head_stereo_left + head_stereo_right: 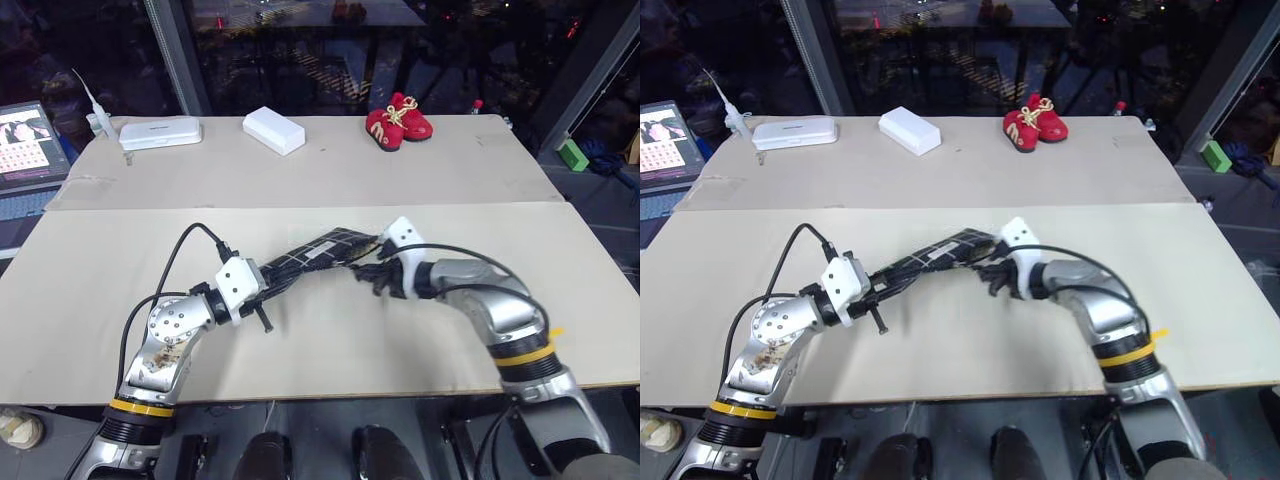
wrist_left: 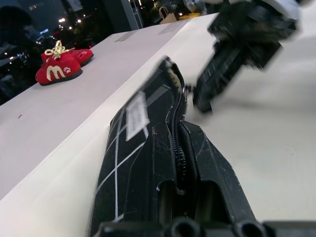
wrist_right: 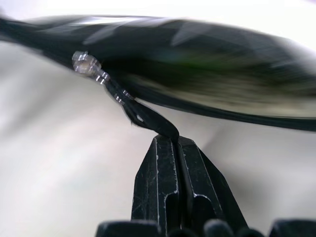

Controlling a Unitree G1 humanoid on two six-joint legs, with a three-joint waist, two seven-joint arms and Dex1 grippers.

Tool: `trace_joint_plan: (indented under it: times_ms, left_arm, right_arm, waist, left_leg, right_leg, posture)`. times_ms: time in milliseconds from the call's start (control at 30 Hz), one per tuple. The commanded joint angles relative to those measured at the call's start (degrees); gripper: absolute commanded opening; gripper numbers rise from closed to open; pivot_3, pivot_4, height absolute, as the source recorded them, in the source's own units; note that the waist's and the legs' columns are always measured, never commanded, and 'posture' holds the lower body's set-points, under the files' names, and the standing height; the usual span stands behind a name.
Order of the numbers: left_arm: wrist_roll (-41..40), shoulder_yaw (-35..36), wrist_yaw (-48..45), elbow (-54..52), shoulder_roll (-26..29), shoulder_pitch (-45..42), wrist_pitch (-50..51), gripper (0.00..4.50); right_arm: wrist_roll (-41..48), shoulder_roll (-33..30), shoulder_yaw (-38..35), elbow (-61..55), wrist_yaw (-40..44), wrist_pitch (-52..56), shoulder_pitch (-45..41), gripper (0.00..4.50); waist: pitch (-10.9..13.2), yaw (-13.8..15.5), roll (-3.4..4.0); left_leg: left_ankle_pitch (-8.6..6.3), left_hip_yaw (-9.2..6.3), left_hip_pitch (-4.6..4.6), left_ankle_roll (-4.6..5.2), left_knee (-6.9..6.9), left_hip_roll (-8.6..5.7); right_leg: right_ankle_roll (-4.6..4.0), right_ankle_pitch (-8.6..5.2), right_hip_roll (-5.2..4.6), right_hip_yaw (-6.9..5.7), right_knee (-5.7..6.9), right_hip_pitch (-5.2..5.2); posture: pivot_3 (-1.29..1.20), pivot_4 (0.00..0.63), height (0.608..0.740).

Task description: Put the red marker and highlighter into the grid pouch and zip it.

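Observation:
The grid pouch [image 1: 320, 250], black with thin white lines, hangs stretched between my two grippers just above the near table board. My left gripper [image 1: 266, 275] is shut on the pouch's left end, its fingers [image 2: 207, 158] clamped along the zipper. My right gripper [image 3: 167, 140] is shut on the black zipper pull cord [image 3: 148, 118] at the pouch's right end. In the right wrist view a blurred greenish patch [image 3: 197, 61] shows inside the pouch's opening; I cannot tell whether it is the highlighter. The red marker is hidden.
On the far board lie red baby shoes [image 1: 398, 122], a white case [image 1: 160, 132] and a white box [image 1: 273, 130]. A laptop [image 1: 28, 145] stands at the far left, a small green block [image 1: 572, 154] off the table's right.

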Motion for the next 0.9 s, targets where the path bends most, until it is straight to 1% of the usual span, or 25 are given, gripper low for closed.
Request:
trace_joint_plan:
  times_ms: [33,167,300,367,400,533,667,767,800,900]
  left_arm:
    - [-0.19,0.97,0.60,-1.11,0.27,0.06,-1.65,0.00]
    - [-0.18,1.10,0.82,-1.23,0.25,0.07,-1.59,0.00]
    - [-0.10,1.10,0.87,-1.32,0.35,0.14,-1.62,0.00]
    - [-0.19,1.25,0.86,-1.36,0.46,0.10,-1.59,0.00]
    - [-0.23,1.35,0.87,-1.37,0.52,0.08,-1.58,0.00]
    - [-0.32,1.51,0.80,-1.42,0.78,0.11,-1.55,0.00]
    - [-0.48,1.61,0.53,-1.31,1.29,0.10,-1.68,0.00]
    - [-0.58,1.31,0.43,-0.91,1.26,-0.44,-1.70,0.00]
    - [-0.60,1.19,0.42,-0.92,1.22,-0.49,-1.68,0.00]
    - [-0.23,0.30,-0.65,-0.04,1.17,-0.80,-3.25,0.00]
  right_arm:
    - [-1.14,-2.70,-3.50,2.78,0.77,-2.91,-1.89,0.06]
    - [-3.32,-5.60,-3.67,7.82,1.80,-6.56,-3.48,0.06]
    - [-4.24,-4.96,-2.52,9.41,2.34,-8.59,-3.80,0.06]
    - [-5.35,-3.93,-3.00,11.87,0.67,-10.39,-4.42,0.64]
    - [-5.68,-3.53,-3.70,13.73,-0.19,-10.96,-5.01,0.79]
    - [-6.09,-3.75,-4.90,17.20,-0.13,-12.93,-5.92,2.17]
    - [-5.51,-4.50,-6.16,16.72,1.45,-13.74,-5.54,3.50]
    - [-1.65,-4.41,-8.79,13.76,3.55,-8.99,-4.37,4.44]
    - [-0.56,-4.71,-9.45,12.81,4.57,-7.95,-3.81,4.44]
    - [6.15,-9.98,-12.81,3.39,15.14,-7.16,3.55,4.44]
  waist:
    - [0.00,-0.06,0.00]
    - [0.00,-0.27,0.00]
    - [0.00,-0.27,0.00]
    - [0.00,-0.26,0.00]
    - [0.00,-0.26,0.00]
    - [0.00,-0.12,0.00]
    - [0.00,-0.09,0.00]
    - [0.00,-0.09,0.00]
    - [0.00,-0.09,0.00]
    - [0.00,0.18,0.00]
  left_leg:
    - [0.00,0.00,0.00,0.00,-0.01,0.01]
    - [0.00,0.00,0.01,0.00,-0.04,0.03]
    - [0.00,0.01,0.01,0.00,-0.03,0.01]
    - [0.00,0.01,0.01,0.00,-0.03,0.02]
    - [0.00,0.00,0.01,0.00,-0.03,0.03]
    - [0.00,0.01,0.00,0.00,-0.03,0.04]
    - [0.00,0.01,-0.04,0.00,-0.03,0.07]
    - [0.00,0.01,-0.03,0.00,-0.03,0.07]
    - [0.00,0.01,-0.03,0.00,-0.03,0.07]
    - [-0.01,-0.02,-0.04,0.02,-0.04,0.09]
  right_leg:
    - [0.00,0.00,0.01,0.00,0.00,0.00]
    - [0.00,0.00,0.05,0.02,0.00,-0.01]
    - [0.01,0.00,0.03,0.05,-0.01,0.00]
    - [0.01,0.01,0.03,0.05,-0.01,0.00]
    - [0.01,0.01,0.04,0.05,-0.01,0.00]
    - [0.01,0.01,0.01,0.05,-0.01,0.00]
    - [0.02,0.01,0.00,0.05,-0.04,-0.01]
    - [0.02,0.01,-0.01,0.05,-0.03,-0.01]
    - [0.02,0.01,-0.01,0.05,-0.03,-0.01]
    - [0.02,0.01,0.00,0.04,-0.04,0.00]
  posture:
    - [0.00,0.150,0.740]
    - [0.00,0.150,0.740]
    - [0.00,0.150,0.740]
    - [0.00,0.150,0.740]
    - [0.00,0.150,0.740]
    - [0.00,0.150,0.740]
    - [0.00,0.150,0.740]
    - [0.00,0.150,0.740]
    - [0.00,0.150,0.740]
    - [0.00,0.150,0.740]
